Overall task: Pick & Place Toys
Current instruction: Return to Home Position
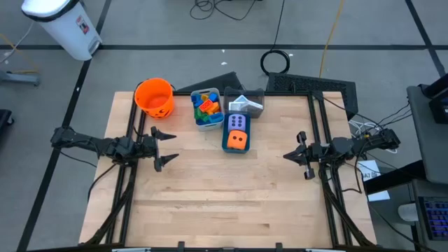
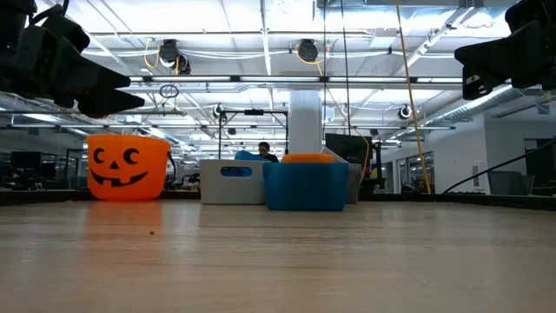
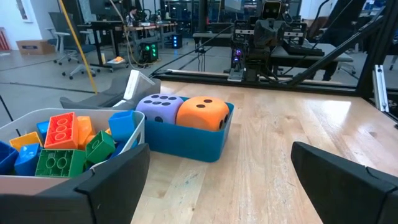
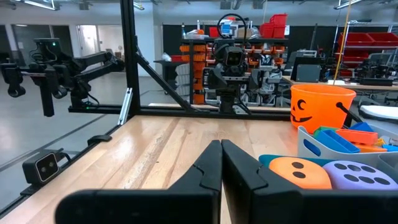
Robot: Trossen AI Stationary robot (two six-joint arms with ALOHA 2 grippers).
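The left gripper (image 1: 171, 147) is hovering over the left part of the table (image 1: 224, 203), its fingers (image 3: 106, 180) standing wide apart and gripping nothing. Behind it, toward the table's far edge, an orange bucket (image 2: 128, 165) is sitting upright. Just right of the bucket, a grey bin (image 2: 217, 187) is holding a heap of blocks (image 1: 206, 106) in red, green, blue and orange. A blue bin (image 3: 186, 140) is standing close beside the grey one, on its right and a little nearer the table's middle. It is carrying the purple die (image 3: 158, 109) at its far end and the orange die (image 3: 202, 113) at its near end, the two pressing against each other and rising above the rim. Behind the blue bin, a dark bin (image 1: 260, 93) is holding the cards (image 1: 246, 105), one of them leaning up over the edge. Well to the right, the right gripper (image 4: 221, 162) is hanging above the right part of the table, pointing inward toward the left arm. Its fingers are pressing together with nothing between them. Both grippers are keeping well apart from the bins.
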